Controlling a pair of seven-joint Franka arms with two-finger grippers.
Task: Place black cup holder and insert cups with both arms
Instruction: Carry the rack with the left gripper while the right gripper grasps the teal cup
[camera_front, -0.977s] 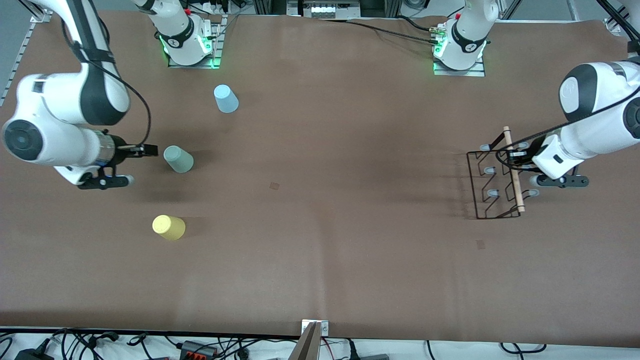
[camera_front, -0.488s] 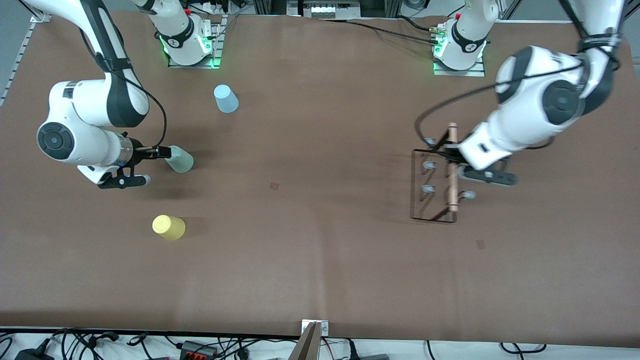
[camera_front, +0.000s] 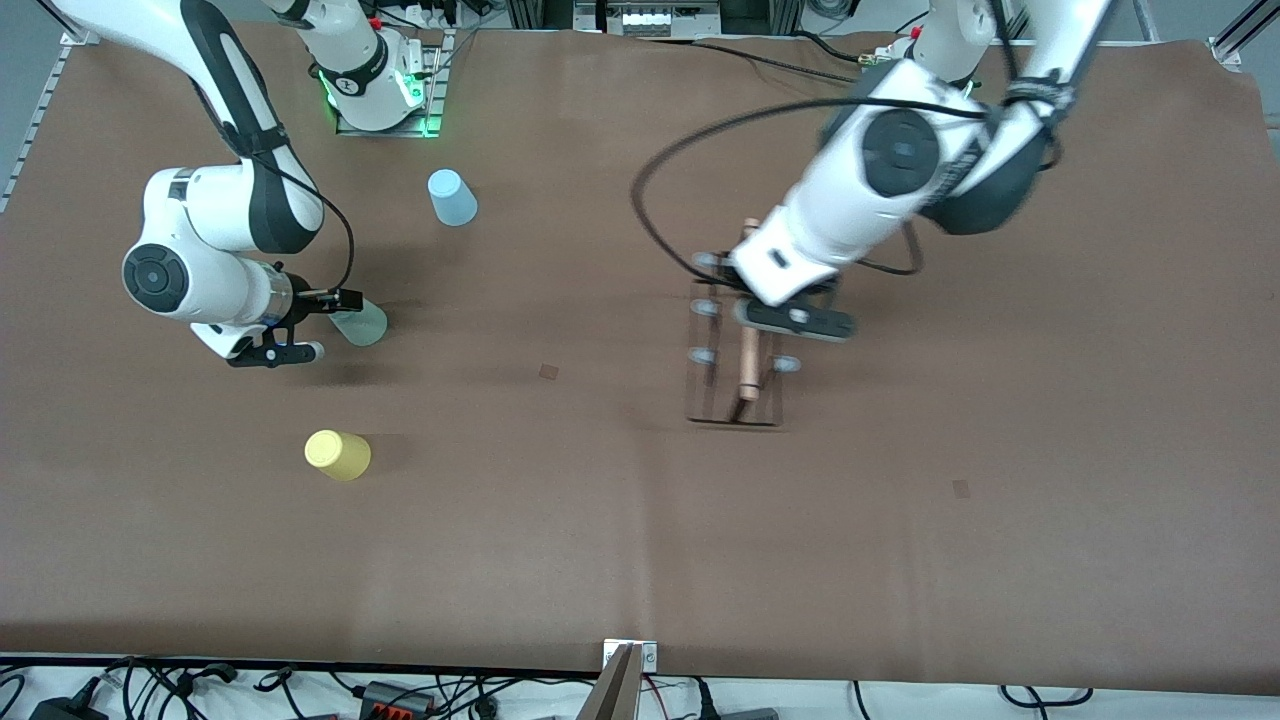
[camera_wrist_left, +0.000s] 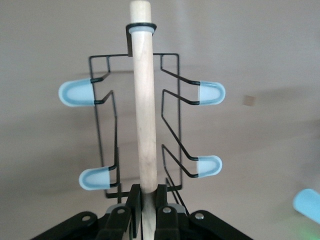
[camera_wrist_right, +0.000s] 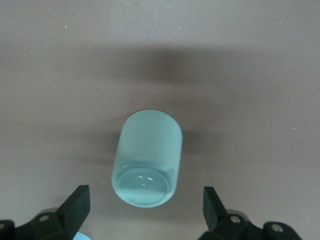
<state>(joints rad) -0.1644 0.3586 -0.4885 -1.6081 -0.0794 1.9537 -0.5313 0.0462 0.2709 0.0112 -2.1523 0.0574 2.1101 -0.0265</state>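
Your right gripper, jaws spread, is flanking the green cup at its 9 o'clock, while the left gripper is clamping the rack's rod lengthwise.

You can read no text, label, brand or number anywhere: not on the cups, the holder, the arms or the surface.

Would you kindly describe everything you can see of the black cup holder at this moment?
The black cup holder is a thin black wire frame with a light wooden rod running along its top and pale grey-blue tipped pegs branching off both sides; four pegs show in the left wrist view. No cups hang on it. The left gripper is shut on the rod near one end, holding the rack around the middle of the brown table. Whether its base touches the table cannot be told.
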